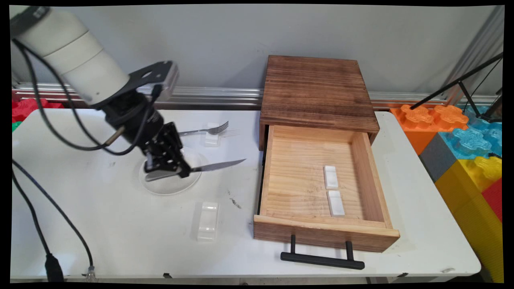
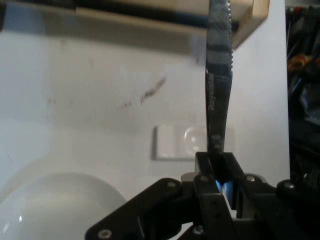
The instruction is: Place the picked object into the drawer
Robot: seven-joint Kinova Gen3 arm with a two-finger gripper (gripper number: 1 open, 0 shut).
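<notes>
We find the gripper (image 1: 176, 170) clamped on the knife (image 1: 219, 165) handle above the plate (image 1: 170, 188); stiff, slippery steel.

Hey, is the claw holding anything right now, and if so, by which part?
Yes. The claw is shut on the knife, gripping it where handle meets blade, above the white plate.

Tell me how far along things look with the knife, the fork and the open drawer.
Done: the drawer stands open, two white rests inside. In hand: the gripper is shut on the knife, above the white plate. Left: the fork lies on its rest on the table; no cutlery is in the drawer.
</notes>
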